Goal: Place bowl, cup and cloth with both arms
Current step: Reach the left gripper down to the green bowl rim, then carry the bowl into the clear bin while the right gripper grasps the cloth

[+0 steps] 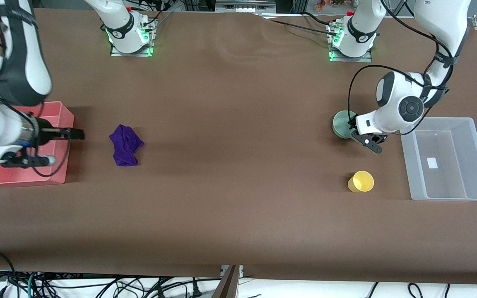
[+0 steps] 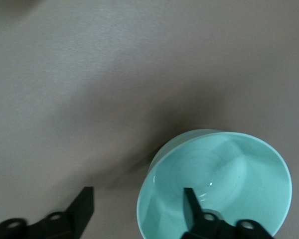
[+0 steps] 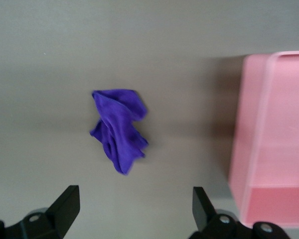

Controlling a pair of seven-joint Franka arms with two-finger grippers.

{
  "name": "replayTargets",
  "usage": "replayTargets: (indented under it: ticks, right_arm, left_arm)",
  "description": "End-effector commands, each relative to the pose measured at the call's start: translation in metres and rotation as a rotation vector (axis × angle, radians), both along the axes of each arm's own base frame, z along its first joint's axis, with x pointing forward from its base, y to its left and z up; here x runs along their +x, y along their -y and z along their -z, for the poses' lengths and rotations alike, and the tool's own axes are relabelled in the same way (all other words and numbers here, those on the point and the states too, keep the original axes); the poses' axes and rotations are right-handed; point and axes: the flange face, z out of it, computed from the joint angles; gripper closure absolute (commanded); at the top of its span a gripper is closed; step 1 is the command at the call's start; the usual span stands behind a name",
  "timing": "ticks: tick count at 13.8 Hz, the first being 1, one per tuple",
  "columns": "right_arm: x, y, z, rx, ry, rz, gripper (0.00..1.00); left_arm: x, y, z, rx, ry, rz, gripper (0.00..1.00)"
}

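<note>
The pale mint-green bowl (image 1: 342, 124) stands toward the left arm's end of the table. My left gripper (image 1: 363, 139) is open at the bowl's edge. In the left wrist view (image 2: 138, 194) one finger is over the inside of the bowl (image 2: 229, 164) and the other is outside its rim. The yellow cup (image 1: 361, 181) stands nearer the front camera than the bowl. The purple cloth (image 1: 126, 145) lies crumpled toward the right arm's end. My right gripper (image 1: 61, 147) is open and empty over the pink bin's edge, beside the cloth (image 3: 118, 127), and also shows in the right wrist view (image 3: 134, 191).
A pink bin (image 1: 62, 111) sits at the right arm's end of the table and shows in the right wrist view (image 3: 269, 124). A clear plastic bin (image 1: 407, 153) sits at the left arm's end, beside the cup and bowl. The table top is brown.
</note>
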Motion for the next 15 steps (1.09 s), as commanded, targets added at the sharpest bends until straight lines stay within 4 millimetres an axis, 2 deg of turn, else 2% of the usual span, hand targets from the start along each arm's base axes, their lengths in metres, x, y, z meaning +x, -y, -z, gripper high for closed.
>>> replayTargets:
  ticks: [1, 3, 5, 7, 9, 11, 12, 13, 14, 15]
  right_arm:
    - [-0.023, -0.007, 0.043, 0.039, 0.02, 0.022, 0.0]
    - [-0.036, -0.025, 0.078, 0.039, 0.04, -0.001, 0.0]
    - [-0.053, -0.029, 0.116, 0.033, 0.069, -0.003, 0.0]
    - [-0.071, -0.033, 0.149, 0.029, 0.095, -0.008, 0.0]
    - [-0.086, -0.04, 0.18, 0.021, 0.105, -0.034, 0.0]
    - [-0.095, -0.04, 0.2, 0.019, 0.115, -0.044, 0.0]
    - [-0.096, -0.04, 0.208, 0.02, 0.114, -0.044, 0.07]
    - [-0.097, -0.04, 0.212, 0.02, 0.106, -0.046, 0.52]
    - [-0.097, -0.04, 0.213, 0.02, 0.1, -0.046, 0.88]
    - [-0.098, -0.04, 0.213, 0.02, 0.089, -0.047, 1.0]
  left_arm:
    - [0.003, 0.002, 0.004, -0.017, 0.001, 0.045, 1.0]
    - [0.004, 0.003, 0.005, -0.017, 0.001, 0.047, 1.0]
    - [0.006, 0.002, 0.0, -0.017, 0.009, 0.048, 1.0]
    - [0.01, 0.0, -0.018, -0.022, 0.032, 0.083, 1.0]
    - [0.022, -0.007, -0.057, -0.021, 0.042, 0.097, 1.0]
    - [0.051, -0.012, -0.116, -0.018, -0.039, 0.097, 1.0]
    - [0.066, -0.015, -0.148, -0.017, -0.088, 0.09, 1.0]
    - [0.079, -0.02, -0.175, -0.017, -0.115, 0.086, 1.0]
    - [0.09, -0.039, -0.191, 0.007, -0.13, 0.07, 1.0]
    - [0.1, -0.066, -0.209, 0.066, -0.119, 0.091, 1.0]
